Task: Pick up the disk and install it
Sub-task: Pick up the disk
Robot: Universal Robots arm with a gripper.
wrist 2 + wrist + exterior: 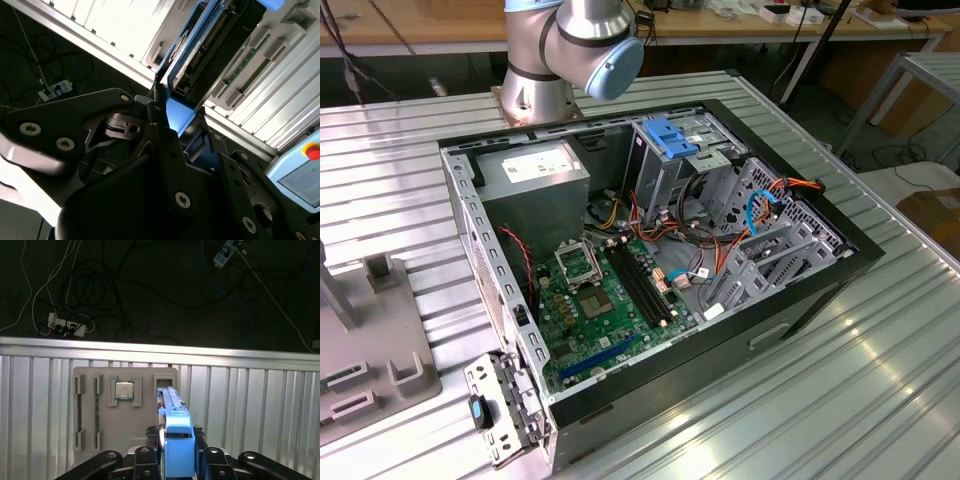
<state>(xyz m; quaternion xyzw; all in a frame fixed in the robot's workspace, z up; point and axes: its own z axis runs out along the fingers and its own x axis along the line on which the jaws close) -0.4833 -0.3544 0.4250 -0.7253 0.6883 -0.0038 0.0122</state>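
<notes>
The gripper (176,434) has its fingers clamped on the disk (170,397), gripping its blue-railed sides for carrying, above the tray (125,425) at 8 o'clock of the case (660,250) in the exterior view

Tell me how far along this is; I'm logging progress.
Done: the gripper is shut on the disk. In hand: the disk, at the grey tray. Left: the install; the disk is not yet in the open computer case.
</notes>
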